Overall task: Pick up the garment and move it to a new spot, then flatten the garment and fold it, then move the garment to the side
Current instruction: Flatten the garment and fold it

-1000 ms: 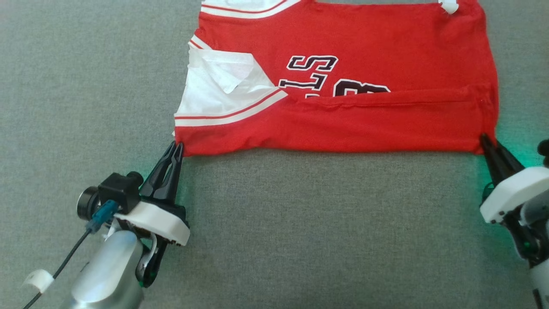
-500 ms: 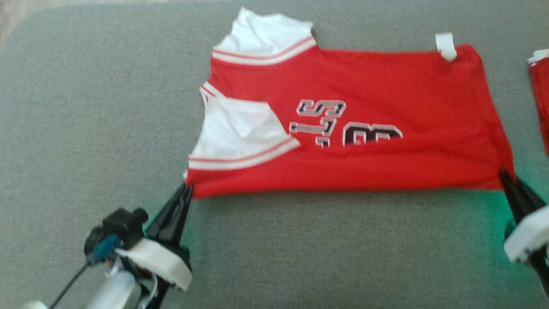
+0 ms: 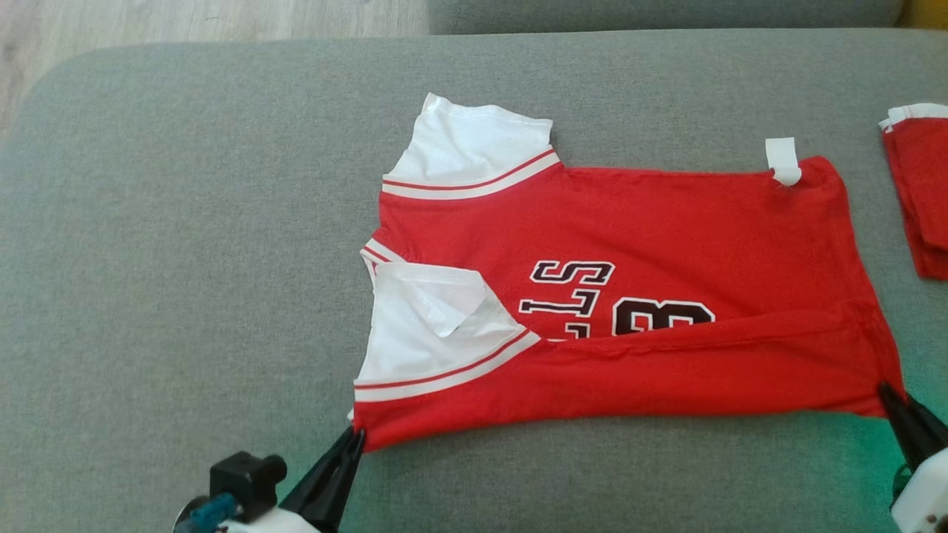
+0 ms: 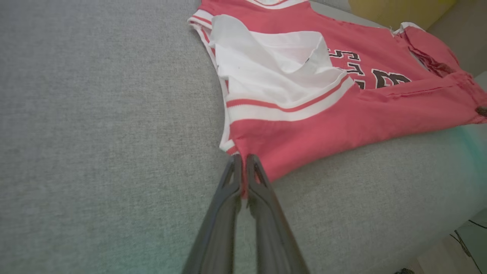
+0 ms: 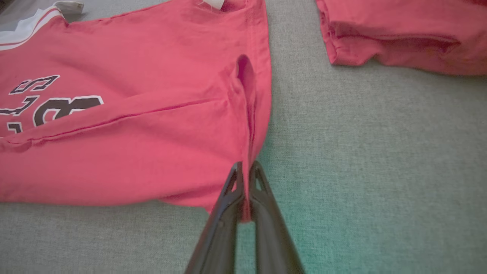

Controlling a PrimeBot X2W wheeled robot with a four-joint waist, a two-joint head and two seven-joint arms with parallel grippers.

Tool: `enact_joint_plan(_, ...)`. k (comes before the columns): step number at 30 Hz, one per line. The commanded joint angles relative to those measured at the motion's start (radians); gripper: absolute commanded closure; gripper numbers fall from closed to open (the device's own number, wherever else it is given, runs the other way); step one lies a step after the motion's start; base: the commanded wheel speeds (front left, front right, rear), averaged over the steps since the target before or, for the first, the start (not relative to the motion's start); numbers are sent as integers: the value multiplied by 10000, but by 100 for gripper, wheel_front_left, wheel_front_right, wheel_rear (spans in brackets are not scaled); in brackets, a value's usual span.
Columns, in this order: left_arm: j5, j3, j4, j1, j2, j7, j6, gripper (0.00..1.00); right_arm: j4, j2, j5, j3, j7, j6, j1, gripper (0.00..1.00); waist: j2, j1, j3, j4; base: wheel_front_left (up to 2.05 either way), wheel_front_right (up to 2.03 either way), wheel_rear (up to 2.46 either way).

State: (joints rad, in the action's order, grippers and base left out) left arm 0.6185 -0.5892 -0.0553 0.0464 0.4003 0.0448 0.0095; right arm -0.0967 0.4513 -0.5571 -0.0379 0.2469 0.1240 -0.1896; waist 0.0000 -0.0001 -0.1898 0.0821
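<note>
Left gripper (image 4: pixel 243 158), fingers (image 4: pixel 224 205): dark plastic, smooth, matt. At their tips you have the red-and-white cloth jersey (image 3: pixel 666 222): soft knit, matt, creased. Under the fingers, the grey upholstered cushion (image 3: pixel 185 222): coarse woven fabric, matt. Past the right gripper (image 5: pixel 246 164), up and right of its fingers: folded red cloth garment (image 5: pixel 399 34), same matt knit.

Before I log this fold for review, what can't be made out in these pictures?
Lettering on the jersey: head view, lower part covered by the folded-over red edge.
Second red garment: head view, cut off by the right edge.
White tag: head view, too small to read.
</note>
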Motion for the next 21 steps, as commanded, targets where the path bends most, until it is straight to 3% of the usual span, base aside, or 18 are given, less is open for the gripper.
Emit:
enact_joint_plan(1,110,333,460,-195,245,50,151,100,306,442,19,-7,-40,67,-48,100,0,1,-6,-5,0,0,0)
enact_joint_plan(2,120,361,539,-175,240,74,233,100,306,428,44,-19,-59,67,-57,96,0,1,-10,-6,0,0,0)
enact_joint_plan(4,114,376,602,-182,226,121,338,100,293,370,96,-34,-87,67,-41,37,0,1,-22,-15,0,0,0)
enact_joint_plan(5,123,353,600,-198,213,176,353,99,273,315,169,-112,-148,67,-1,0,0,1,-23,-16,0,0,0)
enact_joint_plan(6,118,328,586,-243,193,217,360,54,262,253,262,-204,-231,67,39,0,0,1,-13,-2,0,0,0)
enact_joint_plan(7,123,287,561,-308,151,272,352,0,253,180,388,-347,-351,67,56,0,0,1,20,34,0,0,0)
enact_joint_plan(11,-262,208,638,-1028,315,393,216,0,580,-154,913,-867,-814,67,75,0,0,1,23,120,0,0,0)
enact_joint_plan(16,-678,548,1042,-3118,1101,1166,-339,0,1443,-562,1472,-822,-1155,67,474,0,0,1,-392,-4,0,0,0)
enact_joint_plan(19,-322,798,898,-4911,1358,2133,-863,0,1866,-815,1695,-589,-1010,67,794,0,0,1,-873,-167,0,0,0)
enact_joint_plan(21,15,658,180,-6847,1666,3482,-1224,0,2151,-920,1815,-269,-775,67,1219,0,0,1,-1505,-493,0,0,0)
